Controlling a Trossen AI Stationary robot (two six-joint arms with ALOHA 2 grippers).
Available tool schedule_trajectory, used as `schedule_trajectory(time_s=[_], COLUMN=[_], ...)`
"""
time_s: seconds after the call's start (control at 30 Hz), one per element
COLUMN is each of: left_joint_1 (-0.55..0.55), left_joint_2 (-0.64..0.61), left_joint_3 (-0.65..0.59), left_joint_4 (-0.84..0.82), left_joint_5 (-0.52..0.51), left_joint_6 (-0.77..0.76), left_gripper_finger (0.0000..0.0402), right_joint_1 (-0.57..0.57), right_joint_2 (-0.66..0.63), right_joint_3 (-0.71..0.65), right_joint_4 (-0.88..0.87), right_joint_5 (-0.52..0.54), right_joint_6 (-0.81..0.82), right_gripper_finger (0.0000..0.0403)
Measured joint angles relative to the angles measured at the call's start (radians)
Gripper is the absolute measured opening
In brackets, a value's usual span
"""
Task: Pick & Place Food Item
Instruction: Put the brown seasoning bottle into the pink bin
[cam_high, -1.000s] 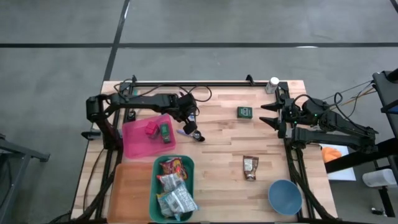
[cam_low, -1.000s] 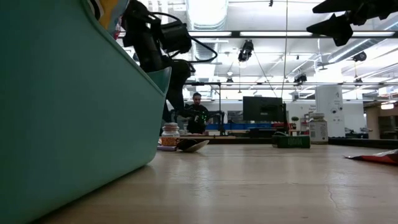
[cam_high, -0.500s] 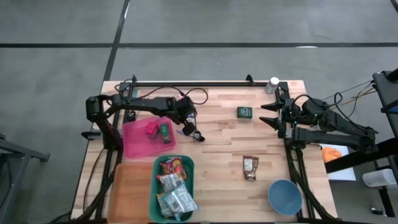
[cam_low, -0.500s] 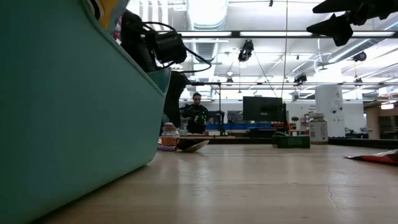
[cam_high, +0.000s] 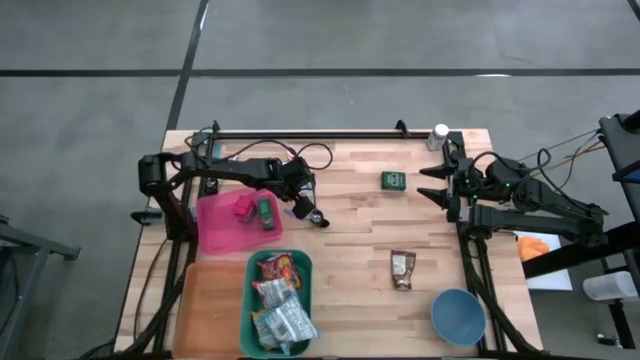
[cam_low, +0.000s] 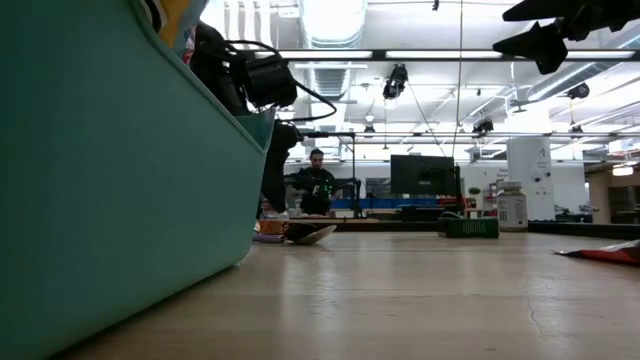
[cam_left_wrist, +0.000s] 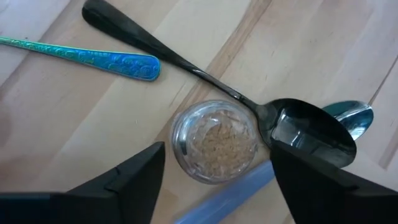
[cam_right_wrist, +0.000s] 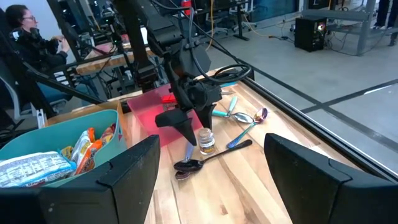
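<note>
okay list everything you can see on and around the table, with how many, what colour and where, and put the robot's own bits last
pink tray: one, pink, left side of the table, small items inside
teal bin: one, teal, near edge, full of snack packets
small glass jar: one, clear with tan granules, between the left gripper's fingers
spoons: several beside the jar, one dark, one with a blue-green handle
green box: one, green, far middle
snack packet: one, brown, right of the teal bin
blue bowl: one, blue, near right corner
white bottle: one, white, far right corner
left gripper: one, dark, over the jar, open
right gripper: one, dark, raised at the right side, open
</note>
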Motion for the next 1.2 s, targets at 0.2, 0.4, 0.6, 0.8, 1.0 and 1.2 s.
schedule_trajectory(time_s=[0.2, 0.4, 0.6, 0.8, 1.0, 1.2], left_joint_1=[0.0, 0.0, 0.001, 0.001, 0.001, 0.002], left_joint_2=[0.0, 0.0, 0.0, 0.0, 0.0, 0.0], left_joint_3=[0.001, 0.001, 0.001, 0.001, 0.001, 0.001], left_joint_4=[0.011, 0.025, 0.026, 0.026, 0.04, 0.059], left_joint_5=[0.003, 0.019, 0.023, 0.041, 0.09, 0.106], left_joint_6=[0.003, -0.008, -0.015, -0.022, -0.022, -0.047], left_gripper_finger=[0.0227, 0.0165, 0.0126, 0.0091, 0.0084, 0.0116], right_joint_1=[0.0, 0.0, 0.0, 0.0, 0.0, 0.0], right_joint_2=[0.0, 0.0, 0.0, 0.0, 0.0, 0.0], right_joint_3=[0.0, 0.0, 0.0, 0.0, 0.0, 0.0], right_joint_4=[0.0, 0.0, 0.0, 0.0, 0.0, 0.0], right_joint_5=[0.0, 0.0, 0.0, 0.0, 0.0, 0.0], right_joint_6=[0.0, 0.0, 0.0, 0.0, 0.0, 0.0], right_gripper_finger=[0.0286, 0.0286, 0.0286, 0.0286, 0.0286, 0.0286])
